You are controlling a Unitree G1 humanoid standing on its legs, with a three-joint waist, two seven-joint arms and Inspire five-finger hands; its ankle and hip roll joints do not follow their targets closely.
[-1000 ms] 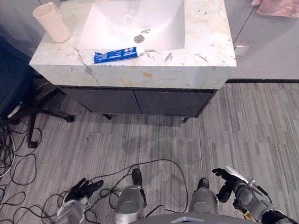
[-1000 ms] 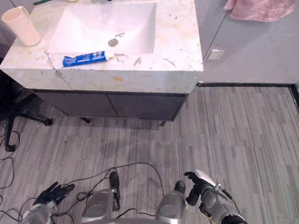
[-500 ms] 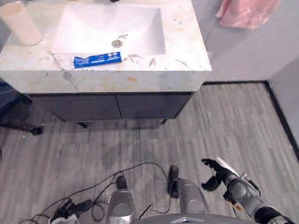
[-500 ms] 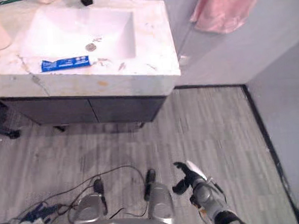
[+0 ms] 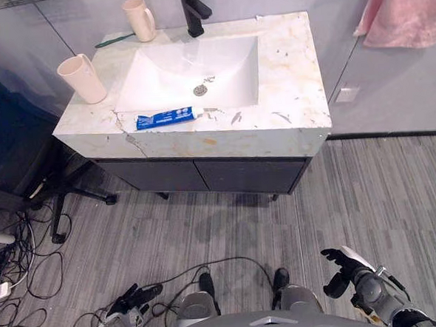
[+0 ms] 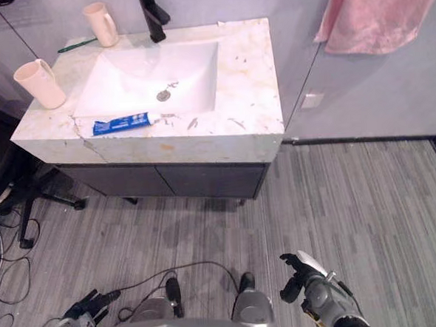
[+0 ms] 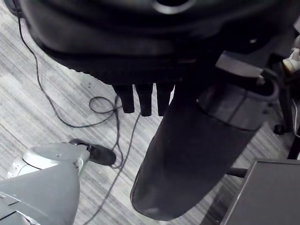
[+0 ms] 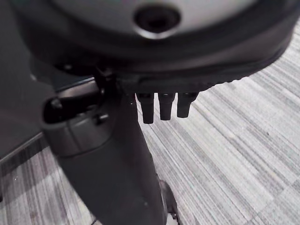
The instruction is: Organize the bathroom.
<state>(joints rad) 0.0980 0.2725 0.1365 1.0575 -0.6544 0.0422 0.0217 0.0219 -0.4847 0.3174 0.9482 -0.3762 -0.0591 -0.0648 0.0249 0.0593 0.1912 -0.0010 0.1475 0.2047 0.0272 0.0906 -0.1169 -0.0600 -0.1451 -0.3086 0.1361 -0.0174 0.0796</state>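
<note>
A marble vanity top (image 5: 294, 70) holds a white sink (image 5: 190, 69). A blue toothpaste tube (image 5: 166, 118) lies on the counter's front strip. One cream cup (image 5: 82, 78) stands at the left corner. A second cup (image 5: 139, 18) stands at the back beside a green toothbrush (image 5: 114, 40) and the black faucet (image 5: 192, 9). My left hand (image 5: 130, 301) hangs low over the floor at lower left, open and holding nothing, its fingers (image 7: 140, 101) straight. My right hand (image 5: 345, 273) hangs low at lower right, open too, its fingers (image 8: 161, 107) holding nothing.
A pink towel (image 5: 408, 11) hangs on the wall to the right of the vanity. Dark cabinet doors (image 5: 204, 177) sit under the counter. A black office chair (image 5: 27, 182) and loose cables (image 5: 16, 254) crowd the floor at left. Grey plank floor (image 5: 382, 190) stretches at right.
The camera has swung left and tilted up, so the counter's back with faucet and second cup now shows. Both hands stay low at my sides, open.
</note>
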